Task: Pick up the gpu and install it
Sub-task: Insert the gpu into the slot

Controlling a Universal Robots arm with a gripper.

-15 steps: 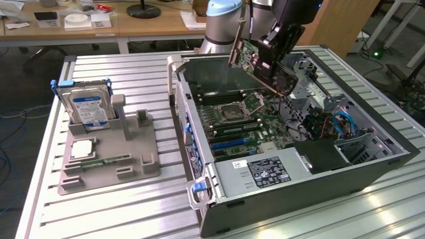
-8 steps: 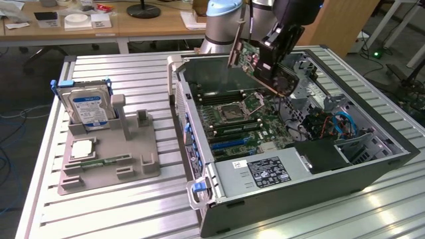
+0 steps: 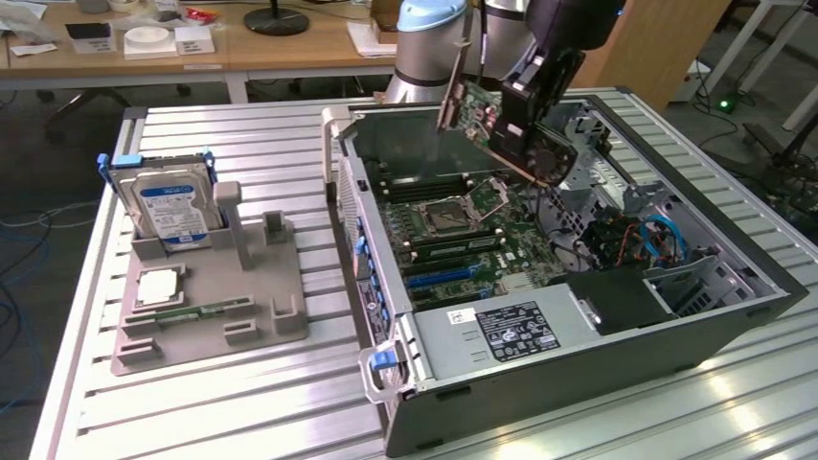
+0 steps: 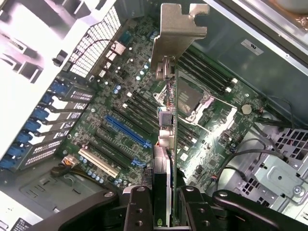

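The gpu (image 3: 492,120) is a flat circuit card with a narrow silvery end bracket (image 4: 175,33). My gripper (image 3: 537,115) is shut on it and holds it tilted in the air above the open computer case (image 3: 383,206). In the wrist view the card (image 4: 162,166) stands edge-on between my two black fingers (image 4: 137,208), its bracket pointing away from me. Below it lies the green motherboard (image 4: 120,110) with a blue expansion slot (image 4: 126,131) and a white slot (image 4: 98,163).
A grey fixture (image 3: 211,287) at the exterior view's left holds a silver hard drive with a blue label (image 3: 172,211), a processor chip (image 3: 156,286) and a memory stick (image 3: 202,310). The case's power supply (image 3: 505,331) and drive cage (image 3: 677,278) sit near the front.
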